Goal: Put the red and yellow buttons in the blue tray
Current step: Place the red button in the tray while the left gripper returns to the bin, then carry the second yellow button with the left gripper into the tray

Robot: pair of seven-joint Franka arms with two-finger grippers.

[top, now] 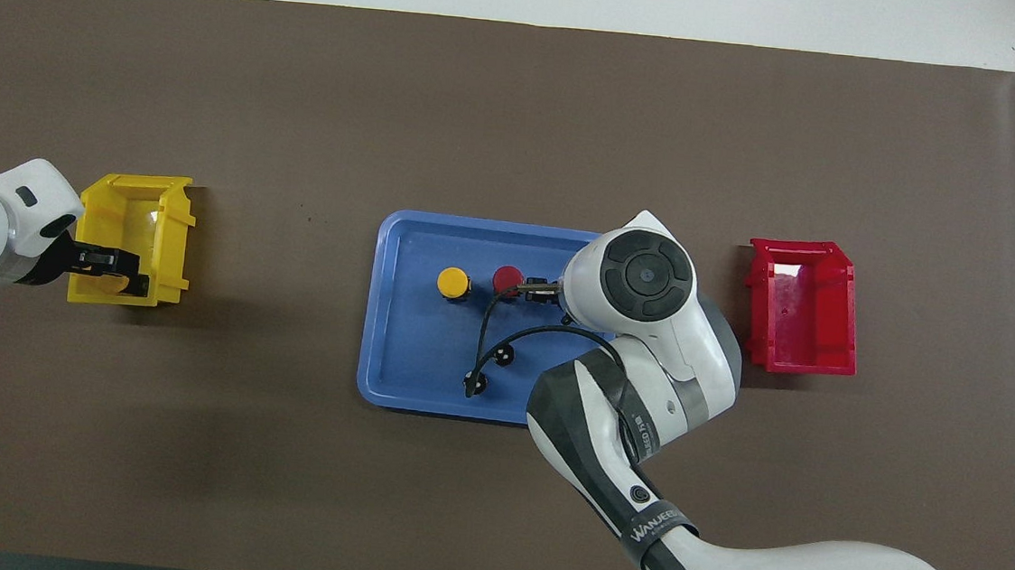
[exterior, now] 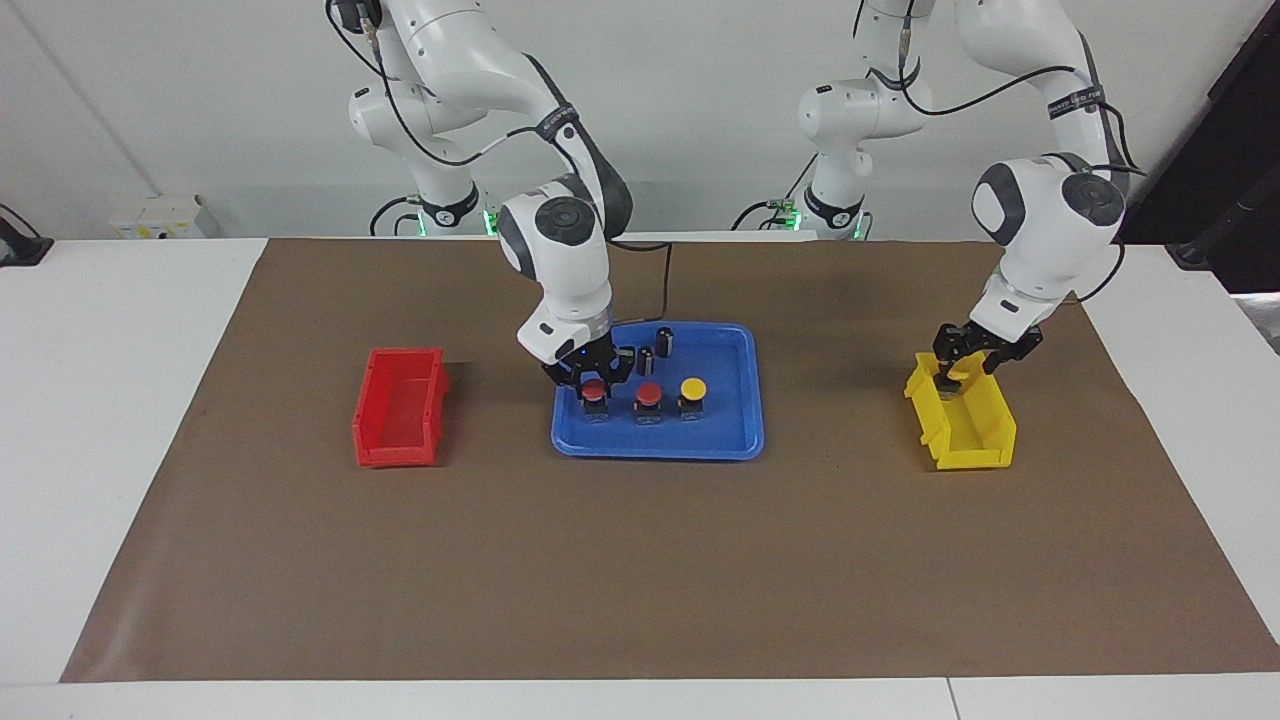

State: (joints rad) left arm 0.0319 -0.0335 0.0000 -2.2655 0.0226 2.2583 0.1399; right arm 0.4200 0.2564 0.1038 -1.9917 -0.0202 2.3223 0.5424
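Observation:
The blue tray (exterior: 730, 440) lies mid-table and also shows in the overhead view (top: 403, 349). In it stand two red buttons (exterior: 594, 390) (exterior: 648, 395) and one yellow button (exterior: 692, 388), in a row. My right gripper (exterior: 594, 376) is low over the tray, open, its fingers either side of the red button nearest the right arm's end; the wrist hides that button from above. The other red button (top: 506, 279) and the yellow one (top: 452, 282) show from above. My left gripper (exterior: 955, 372) is down in the yellow bin (exterior: 970, 430), open and starting to close on a second yellow button (top: 102, 277).
Two small dark cylinders (exterior: 664, 340) (exterior: 645, 360) stand in the tray, nearer the robots than the buttons. The red bin (exterior: 400, 405) stands empty toward the right arm's end of the brown mat. The right arm's black cable hangs over the tray (top: 491, 320).

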